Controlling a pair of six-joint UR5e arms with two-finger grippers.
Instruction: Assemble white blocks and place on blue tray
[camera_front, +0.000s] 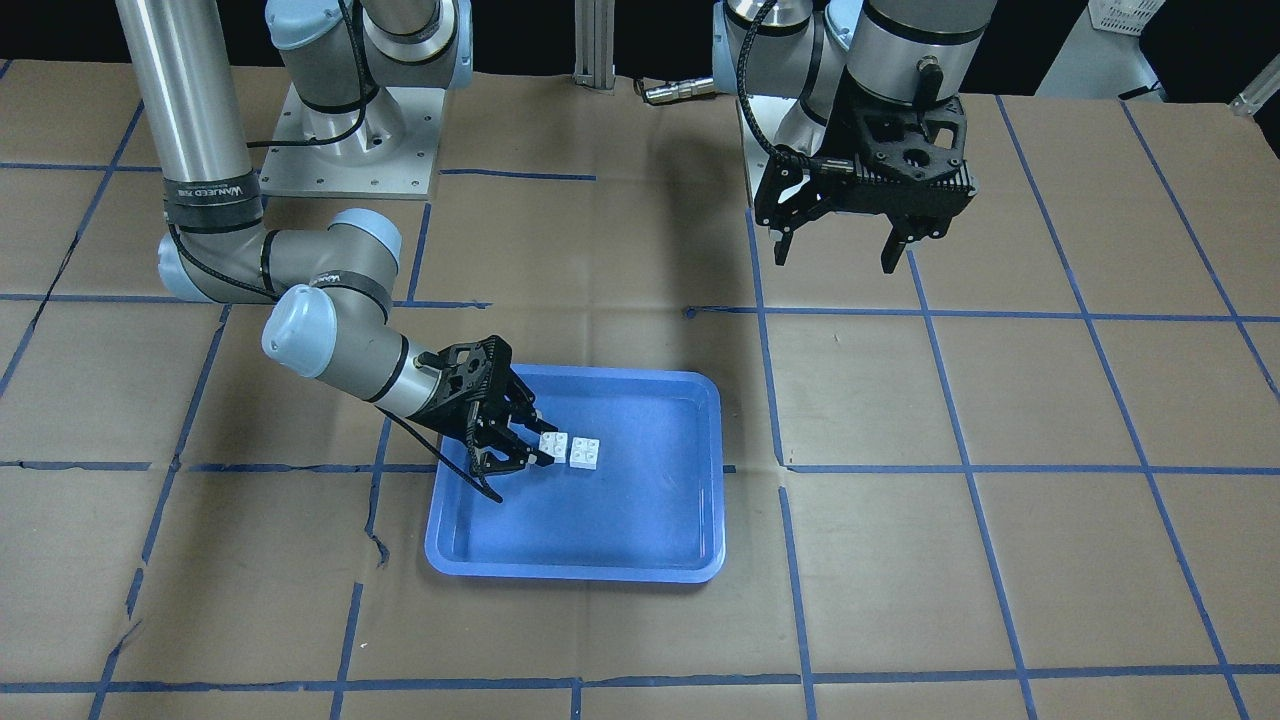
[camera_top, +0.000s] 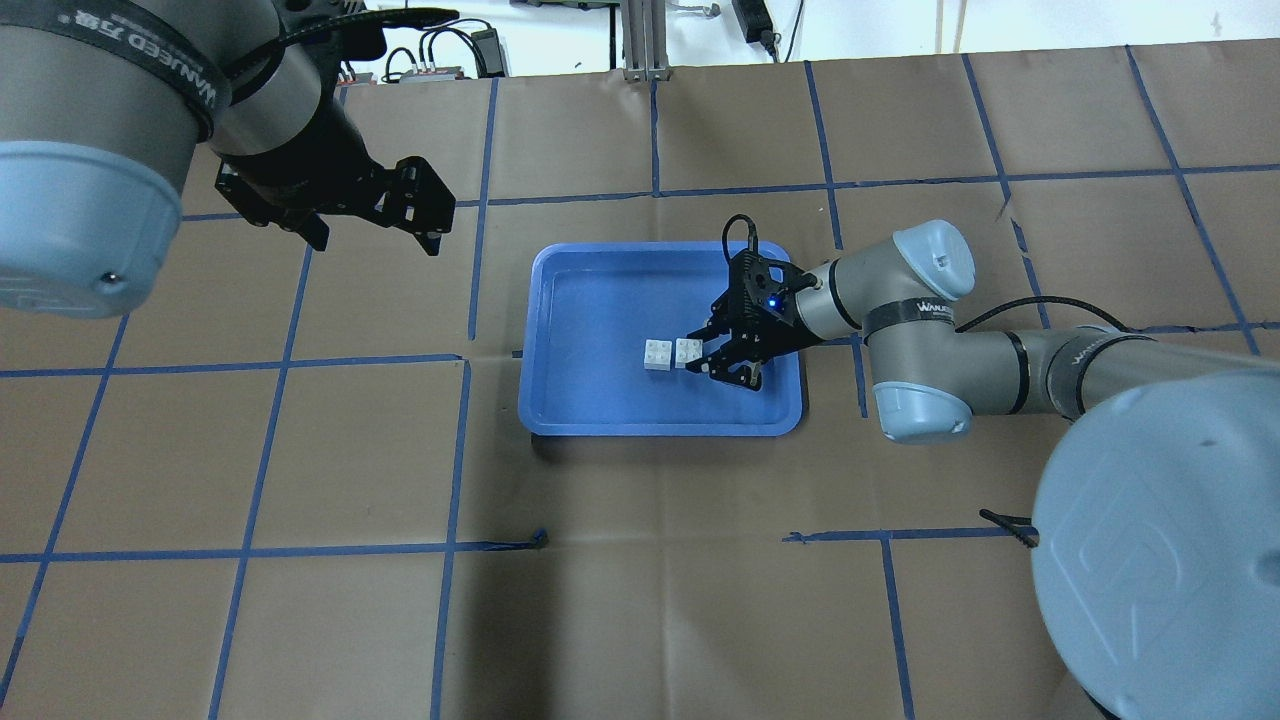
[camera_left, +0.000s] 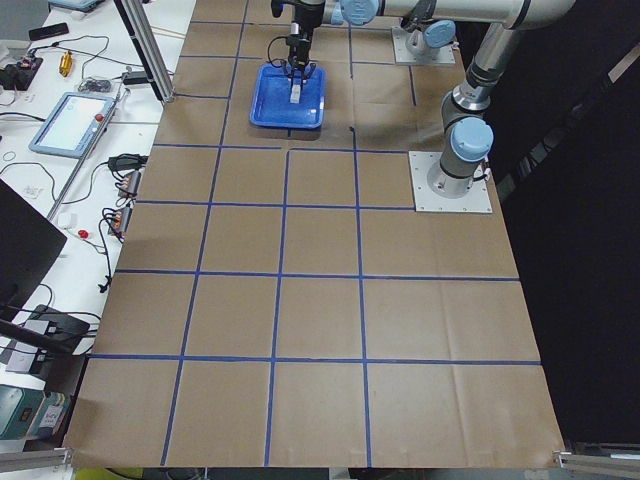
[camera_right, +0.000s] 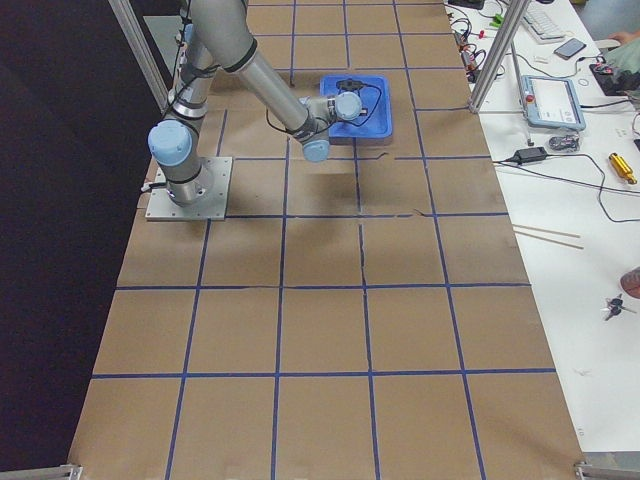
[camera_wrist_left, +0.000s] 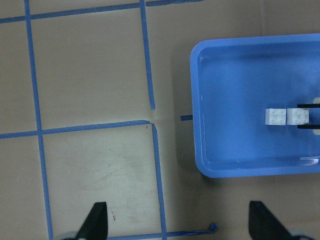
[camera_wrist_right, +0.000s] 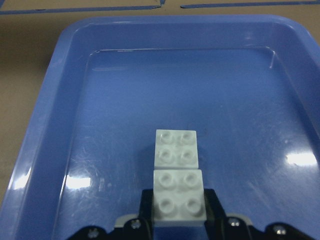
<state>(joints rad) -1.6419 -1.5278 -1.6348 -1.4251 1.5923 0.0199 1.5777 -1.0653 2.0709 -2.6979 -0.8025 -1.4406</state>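
Observation:
Two white blocks lie side by side, touching, studs up, on the floor of the blue tray (camera_front: 640, 520). My right gripper (camera_front: 541, 443) reaches low into the tray, and its jaws sit tight against the sides of the nearer white block (camera_wrist_right: 179, 200). The other white block (camera_wrist_right: 176, 148) rests free just beyond it. The pair also shows in the overhead view, the held white block (camera_top: 688, 351) next to the free white block (camera_top: 657, 354). My left gripper (camera_front: 835, 258) hangs open and empty above the bare table, away from the tray.
The blue tray (camera_top: 600, 300) sits mid-table on brown paper marked with a blue tape grid. Both arm bases stand at the robot's edge. Tablets, cables and tools lie on benches beyond the table in the side views.

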